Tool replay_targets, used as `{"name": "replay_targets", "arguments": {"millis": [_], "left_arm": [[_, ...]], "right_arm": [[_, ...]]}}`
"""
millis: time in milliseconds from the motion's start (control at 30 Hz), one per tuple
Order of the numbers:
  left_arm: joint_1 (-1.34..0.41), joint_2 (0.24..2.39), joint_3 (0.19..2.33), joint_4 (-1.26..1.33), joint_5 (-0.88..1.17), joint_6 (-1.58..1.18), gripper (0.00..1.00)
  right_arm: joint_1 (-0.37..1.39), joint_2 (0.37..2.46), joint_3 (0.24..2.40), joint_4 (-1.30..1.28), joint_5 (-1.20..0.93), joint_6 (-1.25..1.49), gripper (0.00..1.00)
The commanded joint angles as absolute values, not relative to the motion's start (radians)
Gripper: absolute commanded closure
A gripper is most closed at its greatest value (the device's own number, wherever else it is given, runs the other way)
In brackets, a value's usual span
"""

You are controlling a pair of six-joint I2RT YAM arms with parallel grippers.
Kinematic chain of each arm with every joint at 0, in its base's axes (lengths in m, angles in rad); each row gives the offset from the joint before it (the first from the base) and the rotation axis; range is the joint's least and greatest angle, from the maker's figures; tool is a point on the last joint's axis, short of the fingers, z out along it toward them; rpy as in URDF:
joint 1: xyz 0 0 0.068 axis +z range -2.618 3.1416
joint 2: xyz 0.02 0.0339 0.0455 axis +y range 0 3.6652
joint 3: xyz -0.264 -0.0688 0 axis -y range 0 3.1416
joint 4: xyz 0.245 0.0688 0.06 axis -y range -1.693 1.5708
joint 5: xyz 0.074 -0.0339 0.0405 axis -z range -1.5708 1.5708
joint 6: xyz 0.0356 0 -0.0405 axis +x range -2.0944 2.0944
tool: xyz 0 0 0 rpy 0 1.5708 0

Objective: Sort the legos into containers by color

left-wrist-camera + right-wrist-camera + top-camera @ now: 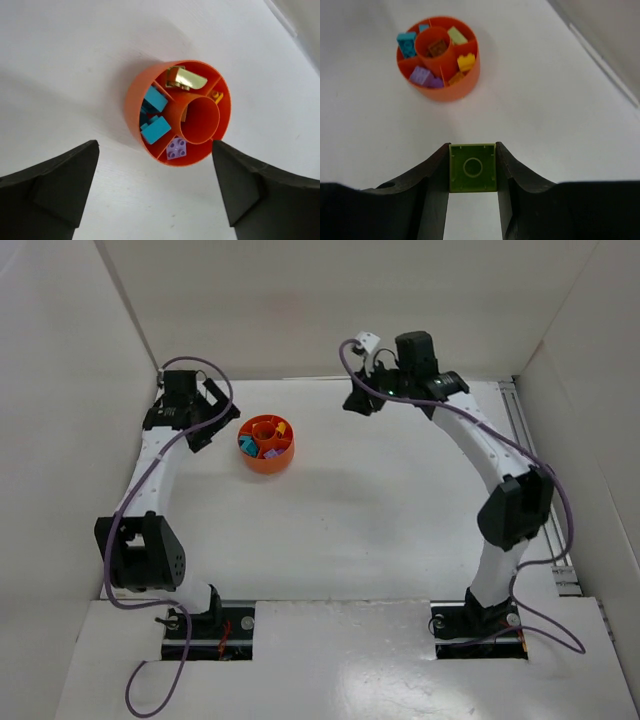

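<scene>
Currently catalogued: 1 lime green brick (473, 175), clamped squarely by right gripper (472, 150), hollow underside toward wrist camera, held well apart from orange-red dish (455, 92), likely pending a free compartment. Left gripper (155, 145): spread wide, gripped nothing, hovered beside dish, touched nothing. Binned separately inside: cyan bricks (155, 129), purple brick (176, 148), pale yellow brick (186, 78).

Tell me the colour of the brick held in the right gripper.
Lime green; the brick shows best in the right wrist view.

orange dish (267, 466) holding legos (262, 447), left gripper (214, 426) just beside
</scene>
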State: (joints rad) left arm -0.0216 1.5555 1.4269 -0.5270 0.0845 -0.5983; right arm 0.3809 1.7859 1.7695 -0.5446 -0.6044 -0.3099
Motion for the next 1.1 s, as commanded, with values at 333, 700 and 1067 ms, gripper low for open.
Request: {"name": "replay_targets", "arguments": {"millis": [333,700,1067], "left_arm": [[0.046,1.341,1.218,-0.543,-0.043,-0.767,0.00],[0.046,1.201,1.094,-0.492,-0.074,-0.746,0.00],[0.046,1.174,1.022,-0.422,-0.021,-0.703,0.00]], "right_arm": [[0.574,2.341,2.442,-0.323,-0.554,-0.253,1.00],[0.627,2.577,2.557,0.076,-0.443,-0.060,1.00],[0.687,2.689,2.603,0.268,-0.462,0.014,1.00]]}}
